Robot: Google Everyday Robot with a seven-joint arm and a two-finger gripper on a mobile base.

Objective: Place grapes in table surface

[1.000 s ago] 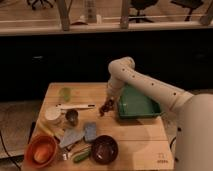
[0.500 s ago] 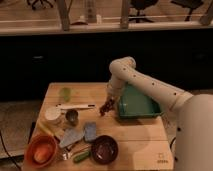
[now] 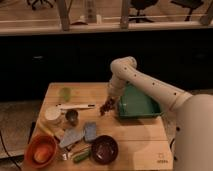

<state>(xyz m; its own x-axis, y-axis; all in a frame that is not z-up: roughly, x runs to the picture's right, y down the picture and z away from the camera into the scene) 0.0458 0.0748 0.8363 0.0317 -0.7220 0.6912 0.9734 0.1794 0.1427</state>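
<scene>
My gripper (image 3: pixel 108 103) hangs from the white arm over the middle of the light wooden slatted table surface (image 3: pixel 135 131), just left of the green tray. It is shut on the grapes (image 3: pixel 106 107), a small dark purple-brown bunch that dangles at its tip, low over the planks. I cannot tell whether the bunch touches the wood.
A green rectangular tray (image 3: pixel 137 104) lies right of the gripper. A dark maroon bowl (image 3: pixel 104 149), an orange bowl (image 3: pixel 41 151), a small metal cup (image 3: pixel 72 116), a white cup (image 3: pixel 53 114), grey-blue cloths (image 3: pixel 90 131), a green cup (image 3: pixel 65 93) and a white utensil (image 3: pixel 76 106) lie to the left and front.
The gripper with the grapes has stayed at the same height; nothing has visibly moved.
</scene>
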